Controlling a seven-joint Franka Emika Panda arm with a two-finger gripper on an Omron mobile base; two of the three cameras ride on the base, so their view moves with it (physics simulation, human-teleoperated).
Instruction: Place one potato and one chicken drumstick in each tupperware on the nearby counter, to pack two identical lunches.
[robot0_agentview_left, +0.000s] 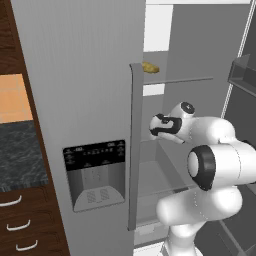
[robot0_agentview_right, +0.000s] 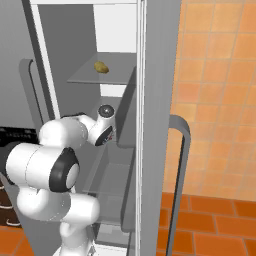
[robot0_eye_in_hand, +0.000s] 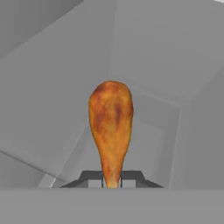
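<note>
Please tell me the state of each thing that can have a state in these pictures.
fridge door: open.
gripper: shut on the chicken drumstick.
chicken drumstick: held by its thin end, inside the fridge.
potato: lying on the upper fridge shelf, untouched.

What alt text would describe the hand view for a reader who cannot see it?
A browned chicken drumstick stands in the middle, its thin bone end pinched in the shut claw. Plain grey fridge walls lie behind it.

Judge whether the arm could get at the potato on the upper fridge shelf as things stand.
Probably not yet. The potato lies in the open on the shelf with the fridge door open, but the gripper is shut on a chicken drumstick, which must be set down first.
</note>
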